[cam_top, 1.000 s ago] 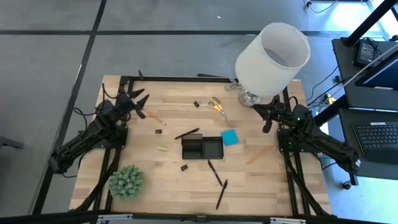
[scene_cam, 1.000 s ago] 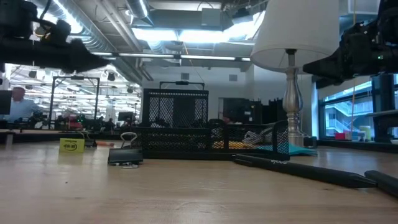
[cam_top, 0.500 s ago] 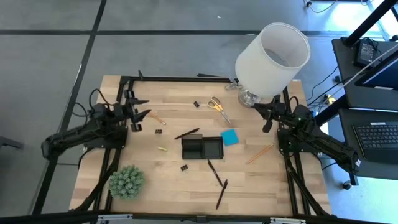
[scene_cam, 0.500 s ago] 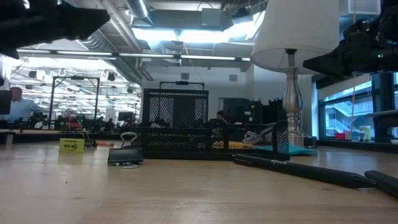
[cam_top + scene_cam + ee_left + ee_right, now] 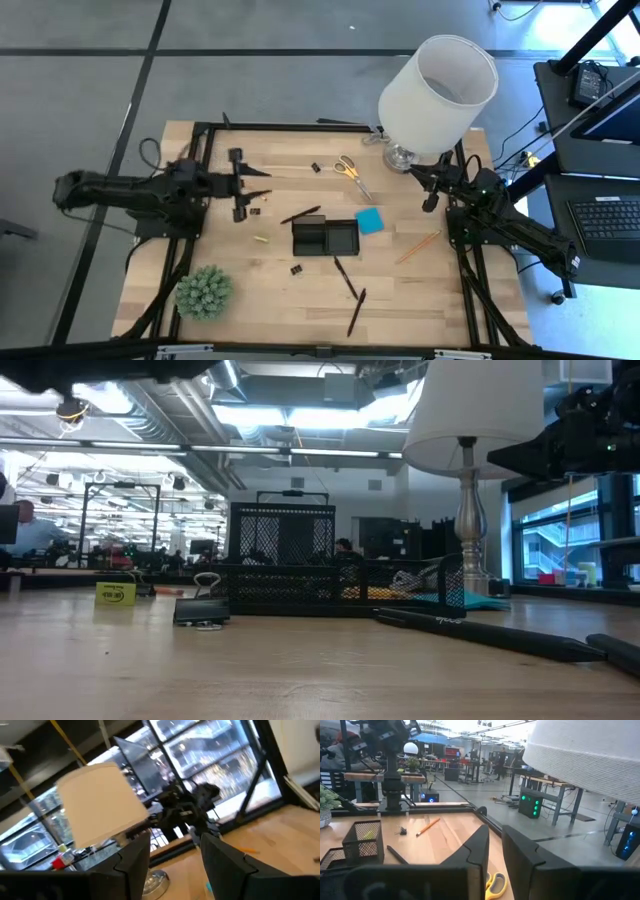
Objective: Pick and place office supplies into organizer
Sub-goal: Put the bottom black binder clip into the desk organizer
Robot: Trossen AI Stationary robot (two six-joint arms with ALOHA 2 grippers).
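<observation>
The black mesh organizer [image 5: 325, 238] sits mid-table, seen from its long side in the low view [image 5: 340, 585]. Around it lie yellow-handled scissors [image 5: 350, 170], a blue pad [image 5: 370, 221], black pens [image 5: 345, 277], an orange pencil [image 5: 418, 246] and small black clips [image 5: 297, 269]. My left gripper [image 5: 250, 188] hovers open over the table's left part, pointing right, above a clip [image 5: 255, 211]. In its wrist view [image 5: 175, 870] it holds nothing. My right gripper [image 5: 430, 188] waits by the lamp's base, fingers a narrow gap apart [image 5: 496, 852].
A big white lamp [image 5: 440, 85] stands at the far right corner, close to my right arm. A green spiky plant ball [image 5: 204, 291] sits at the near left. A small yellow item [image 5: 262, 239] lies left of the organizer. Bare wood shows along the near edge.
My left arm has swung out from the table's far left corner. Its gripper has moved toward the right and slightly toward the near edge, and has turned to point right. In the low view it has risen out of the picture. No object has moved.
</observation>
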